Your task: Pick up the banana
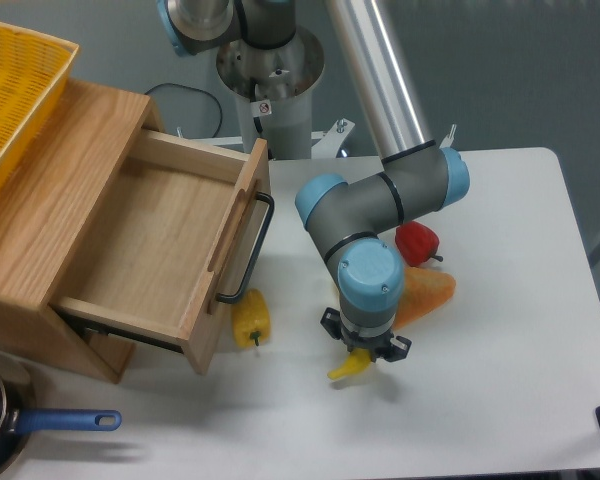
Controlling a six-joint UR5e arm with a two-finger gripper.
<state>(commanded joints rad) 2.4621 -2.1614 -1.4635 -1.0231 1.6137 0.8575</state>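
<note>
The banana is a bright-yellow curved piece; only its tapered end shows, sticking out to the lower left from under the gripper. My gripper points straight down over it at the table's front middle, and its fingers appear closed around the banana. Most of the banana is hidden by the wrist and fingers. I cannot tell whether the banana rests on the table or is lifted.
A yellow bell pepper lies left of the gripper beside the open wooden drawer. An orange wedge piece and a red pepper lie just right behind the wrist. A yellow basket sits on the drawer cabinet; a blue-handled pan is at the front left.
</note>
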